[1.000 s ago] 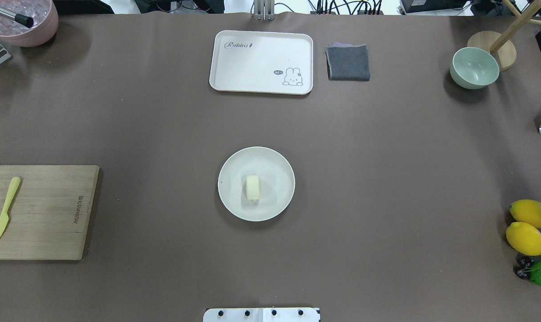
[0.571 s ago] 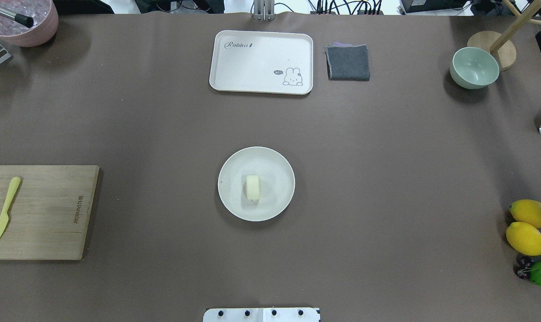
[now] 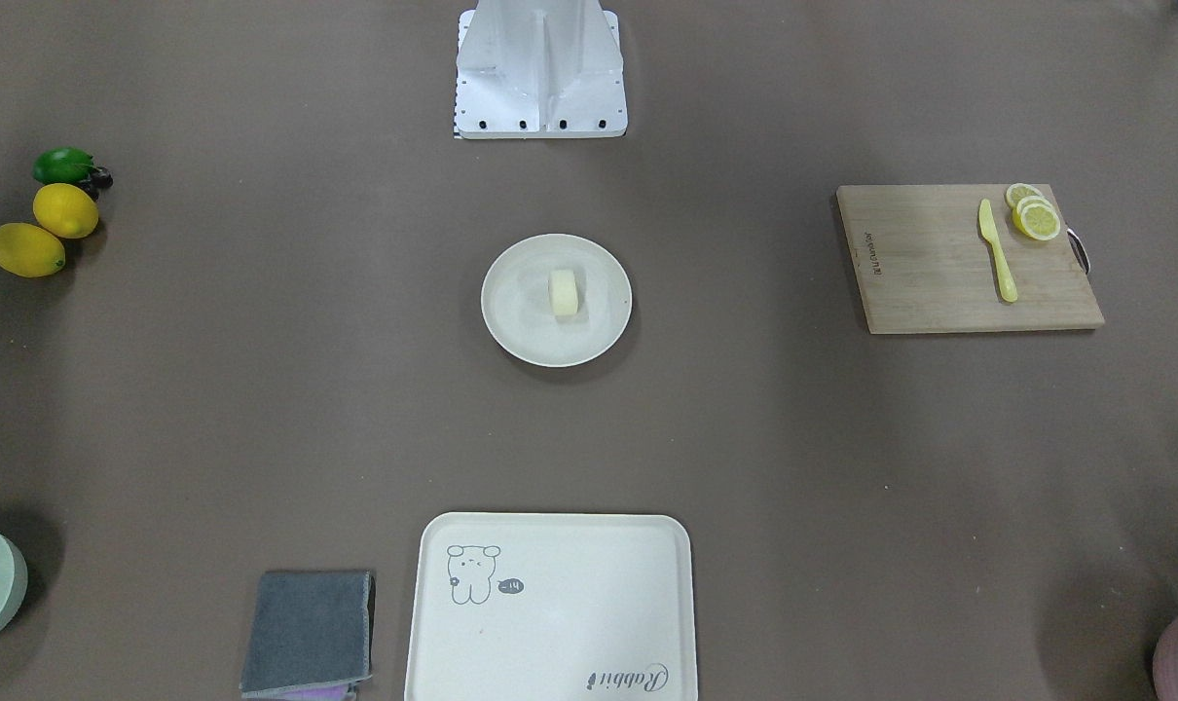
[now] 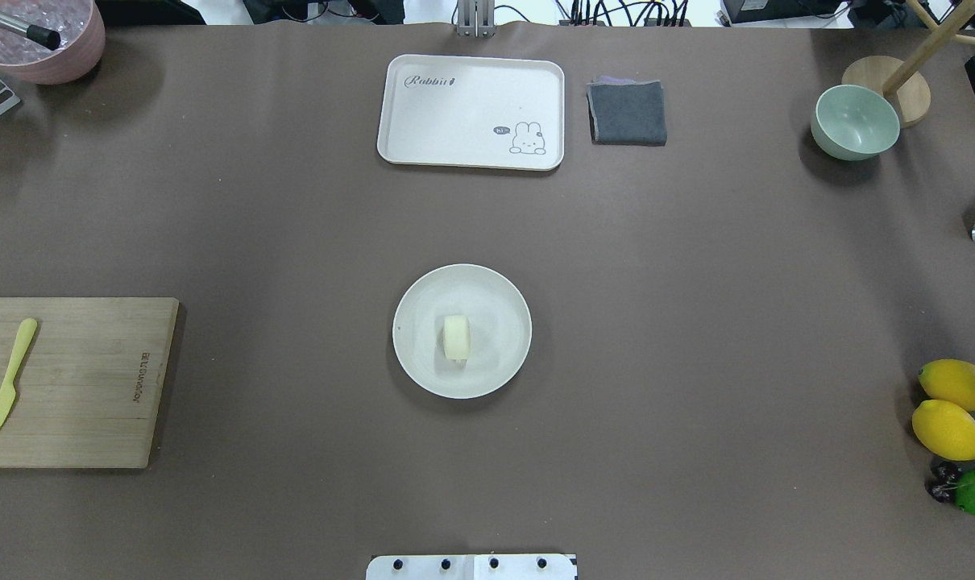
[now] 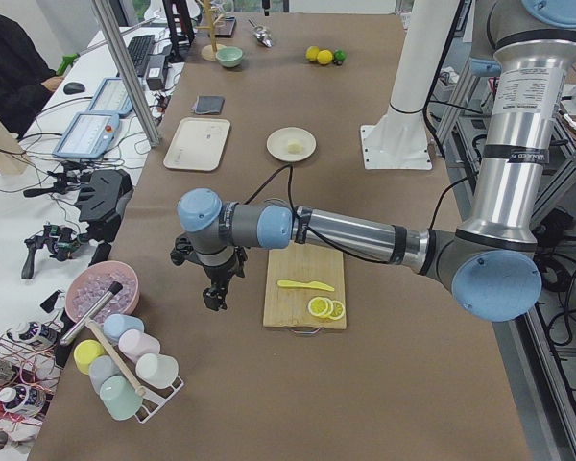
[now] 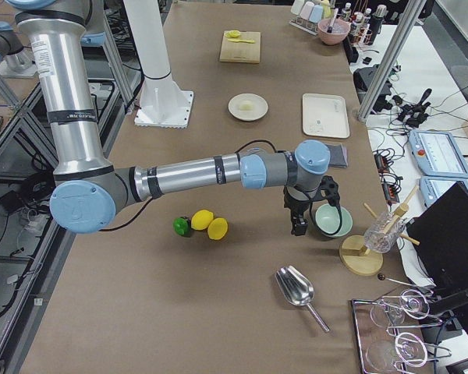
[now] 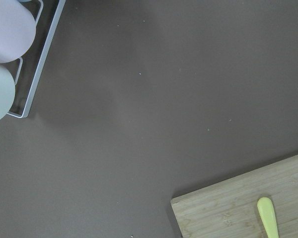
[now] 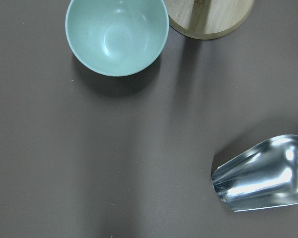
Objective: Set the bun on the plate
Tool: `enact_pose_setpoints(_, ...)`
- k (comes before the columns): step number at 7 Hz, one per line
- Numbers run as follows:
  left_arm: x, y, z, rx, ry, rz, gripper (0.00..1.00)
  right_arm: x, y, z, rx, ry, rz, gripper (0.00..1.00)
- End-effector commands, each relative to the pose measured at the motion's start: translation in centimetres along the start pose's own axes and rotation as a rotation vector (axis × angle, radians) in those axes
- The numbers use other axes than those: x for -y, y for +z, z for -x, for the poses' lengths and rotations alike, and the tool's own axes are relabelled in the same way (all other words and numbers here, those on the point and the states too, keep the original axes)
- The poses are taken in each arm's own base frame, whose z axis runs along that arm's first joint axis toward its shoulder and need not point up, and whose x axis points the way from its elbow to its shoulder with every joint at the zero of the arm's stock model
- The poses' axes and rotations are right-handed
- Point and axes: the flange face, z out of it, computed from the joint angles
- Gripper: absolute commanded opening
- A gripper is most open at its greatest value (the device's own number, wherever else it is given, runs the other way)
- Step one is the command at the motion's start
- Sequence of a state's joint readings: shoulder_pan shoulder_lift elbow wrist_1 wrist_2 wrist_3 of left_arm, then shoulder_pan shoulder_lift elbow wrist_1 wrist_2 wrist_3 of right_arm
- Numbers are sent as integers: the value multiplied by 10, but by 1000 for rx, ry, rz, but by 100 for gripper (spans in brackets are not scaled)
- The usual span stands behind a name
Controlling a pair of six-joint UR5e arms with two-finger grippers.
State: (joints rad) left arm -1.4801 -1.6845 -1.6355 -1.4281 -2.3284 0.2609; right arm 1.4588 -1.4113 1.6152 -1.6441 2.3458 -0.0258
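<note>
left gripper (image 5: 211,296): hanging just beside the cutting board (image 5: 302,288), fingers too far off to read.
bun (image 4: 456,337): resting mid plate (image 4: 499,294), same spot as a second ago (nothing's budged).
right gripper (image 6: 299,226): beside the green bowl (image 6: 333,220), fingers unreadable too.

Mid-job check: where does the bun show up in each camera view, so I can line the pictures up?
Front-facing: bun just above centre, on the plate.
Overhead: bun slightly below centre.
Exterior left: bun upper middle, far down the table.
Exterior right: bun upper middle, far down the table.
Left wrist: not in it.
Right wrist: not in it.
Shared landmark: the round plate under it, seen in all four exterior views.
</note>
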Motion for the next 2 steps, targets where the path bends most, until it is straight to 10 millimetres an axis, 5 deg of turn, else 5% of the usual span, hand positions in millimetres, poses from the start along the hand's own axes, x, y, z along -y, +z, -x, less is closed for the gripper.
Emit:
enact_pose_setpoints(1,-6,-2,-2,1,3,-4,98,-1,1,-1,1,4,2,100)
enact_pose_setpoints(2,-6,-2,-1,1,3,-5,98,-1,0,0,1,1,0,100)
